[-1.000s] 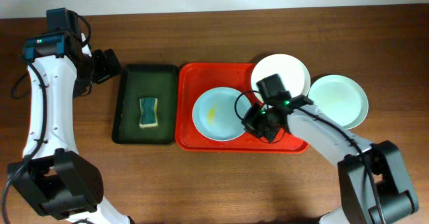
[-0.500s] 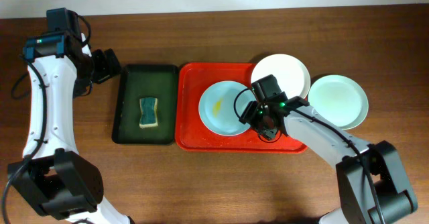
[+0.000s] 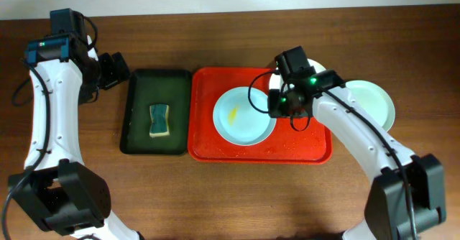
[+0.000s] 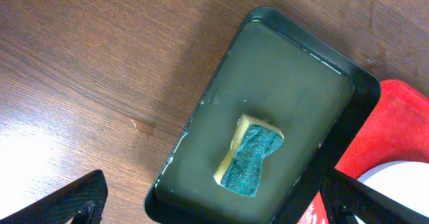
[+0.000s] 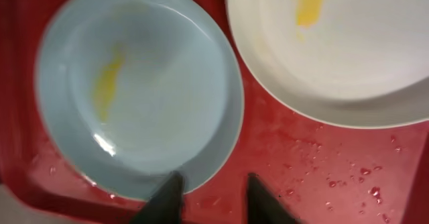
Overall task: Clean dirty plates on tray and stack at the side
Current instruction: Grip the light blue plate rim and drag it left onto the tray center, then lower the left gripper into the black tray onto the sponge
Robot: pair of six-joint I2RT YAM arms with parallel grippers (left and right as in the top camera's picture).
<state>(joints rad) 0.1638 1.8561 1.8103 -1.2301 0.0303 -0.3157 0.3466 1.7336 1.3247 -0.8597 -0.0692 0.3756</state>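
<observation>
Yellow-smeared pale blue plate [image 5: 137, 110] on wet red tray [image 5: 295, 174], right fingers [image 5: 165, 201] spread, left fingers [image 4: 67, 201] spread wide.

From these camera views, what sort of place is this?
Probably a robot test bench staged for dishwashing: a sponge in a green tray, a smeared blue plate on a red tray.

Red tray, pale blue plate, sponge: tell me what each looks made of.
Red tray: likely moulded plastic, glossy; water beads on it and its corners are rounded. Pale blue plate: smooth and glossy with a bright highlight; glazed ceramic or melamine, cannot tell. Sponge: soft yellow foam with a rough teal scouring layer.
</observation>
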